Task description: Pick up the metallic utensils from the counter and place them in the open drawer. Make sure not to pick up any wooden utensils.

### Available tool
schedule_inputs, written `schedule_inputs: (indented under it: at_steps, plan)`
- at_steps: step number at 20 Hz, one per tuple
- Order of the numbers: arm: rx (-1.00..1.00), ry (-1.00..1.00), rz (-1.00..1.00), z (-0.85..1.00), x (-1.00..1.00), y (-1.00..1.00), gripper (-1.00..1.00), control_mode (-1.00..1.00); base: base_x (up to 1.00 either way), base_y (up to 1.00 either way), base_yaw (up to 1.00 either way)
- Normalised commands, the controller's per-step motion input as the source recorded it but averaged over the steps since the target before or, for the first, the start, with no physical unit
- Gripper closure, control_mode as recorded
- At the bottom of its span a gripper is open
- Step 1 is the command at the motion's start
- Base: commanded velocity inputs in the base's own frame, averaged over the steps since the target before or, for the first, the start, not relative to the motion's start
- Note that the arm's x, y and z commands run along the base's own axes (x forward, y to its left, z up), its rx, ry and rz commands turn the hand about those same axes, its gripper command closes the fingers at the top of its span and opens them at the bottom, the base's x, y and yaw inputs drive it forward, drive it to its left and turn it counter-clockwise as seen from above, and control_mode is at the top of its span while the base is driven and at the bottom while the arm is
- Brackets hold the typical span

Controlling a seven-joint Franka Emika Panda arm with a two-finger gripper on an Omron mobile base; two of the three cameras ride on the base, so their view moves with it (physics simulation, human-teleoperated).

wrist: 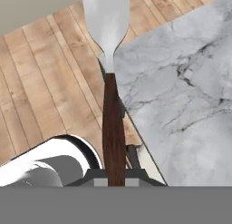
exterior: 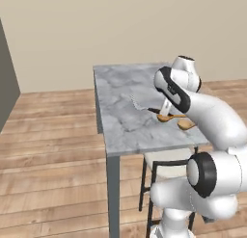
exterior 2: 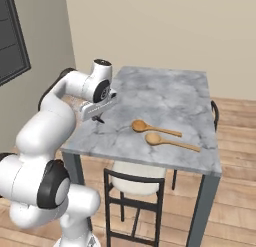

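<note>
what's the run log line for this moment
hand: shut on fork | fork: lifted, over counter edge | wooden spoons: on counter, untouched | drawer: pending

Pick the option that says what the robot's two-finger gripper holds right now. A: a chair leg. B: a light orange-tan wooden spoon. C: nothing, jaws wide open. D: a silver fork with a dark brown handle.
D: in the hand view the silver-headed fork with a dark brown handle rises from between the closed fingertips of the gripper, while both orange-tan wooden spoons lie on the marble counter.
</note>
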Motion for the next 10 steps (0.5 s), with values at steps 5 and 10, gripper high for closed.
schedule_inputs:
  at_steps: [5,10]
  plan:
    - [0.0,0.0,0.0,0.0,0.0,0.0,1.0,1.0,-0.71,0.0,-0.33]
    - [0.0,0.0,0.0,0.0,0.0,0.0,1.0,1.0,-0.71,-0.06,-0.6]
